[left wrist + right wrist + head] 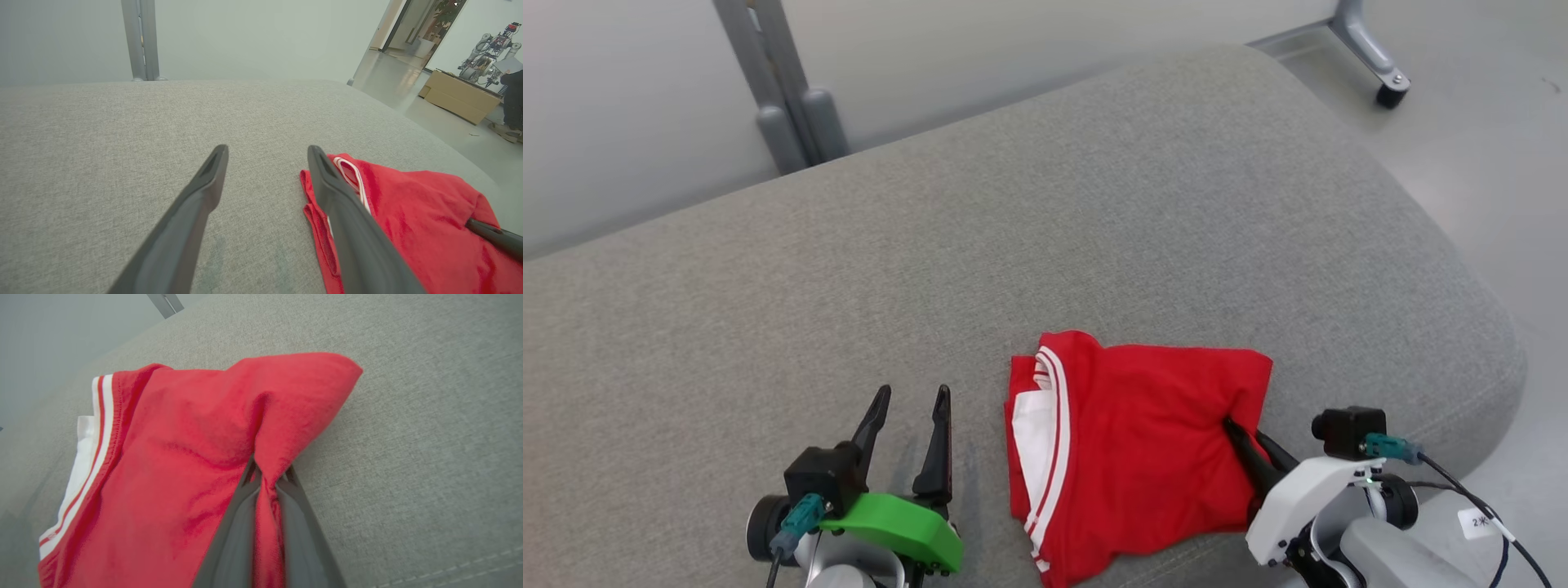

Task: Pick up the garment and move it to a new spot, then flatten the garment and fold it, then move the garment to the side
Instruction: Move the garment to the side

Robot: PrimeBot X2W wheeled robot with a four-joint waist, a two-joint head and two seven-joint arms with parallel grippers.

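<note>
The right gripper (1232, 425) pinches red garment (1143, 457); cable tag (1478, 521) begins "2"

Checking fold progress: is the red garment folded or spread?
Folded: the garment lies compact, striped hems layered at one side; right gripper pinches its edge.

Soft, even, bright light casts faint shadows; wrist views bend at the edges, near fingers blurred.
</note>
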